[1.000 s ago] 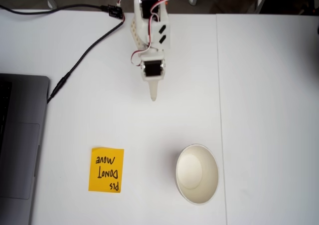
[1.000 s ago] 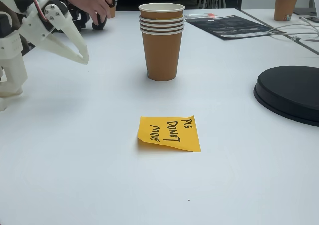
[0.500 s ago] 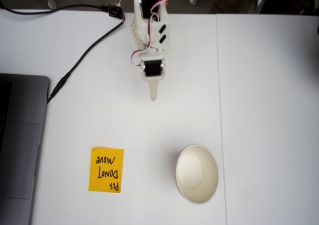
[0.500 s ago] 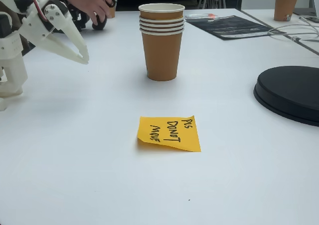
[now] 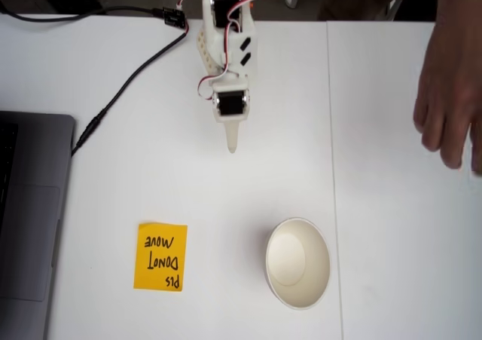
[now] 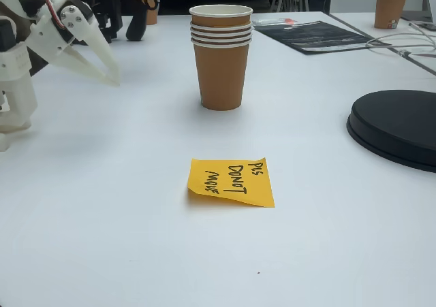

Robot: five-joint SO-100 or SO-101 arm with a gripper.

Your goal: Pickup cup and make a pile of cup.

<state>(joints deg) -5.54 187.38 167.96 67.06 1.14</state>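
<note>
Reaching hand (image 5: 450,99) risks collision; end effector (image 5: 232,145) clenched, empty, well apart from paper cup stack (image 6: 221,55); bump could topple it

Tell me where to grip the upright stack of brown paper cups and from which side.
Grip the stack of brown paper cups across its tapered wall, just under the rolled rims, which should stop it slipping down. Come in level from the left of this side fixed view, where the hand already is; the stack stands upright with free space on that side.
</note>
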